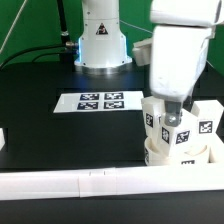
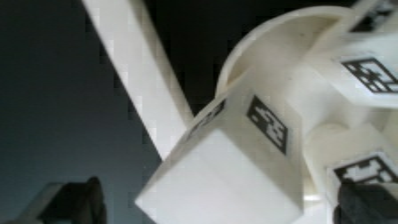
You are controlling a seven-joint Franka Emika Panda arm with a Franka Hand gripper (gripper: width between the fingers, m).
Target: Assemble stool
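Pincer (image 1: 176,112): spread wide, empty, hanging over the stool (image 1: 178,135). Stool: seat disc with upright tagged legs, on black tabletop (image 1: 50,75) beside long white rail (image 1: 90,184). Likely rigid, light, slick plastic; grasp a leg's flat sides.

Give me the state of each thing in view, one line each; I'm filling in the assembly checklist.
hand: open, above the legs, gripping nothing visibly.
seat disc: lying flat by the rail, legs rising from it.
legs: upright on the seat disc, tags facing outward; how firmly seated cannot be told.
rail: lying flat along the table's front edge.
marker board: flat on the table, untouched.
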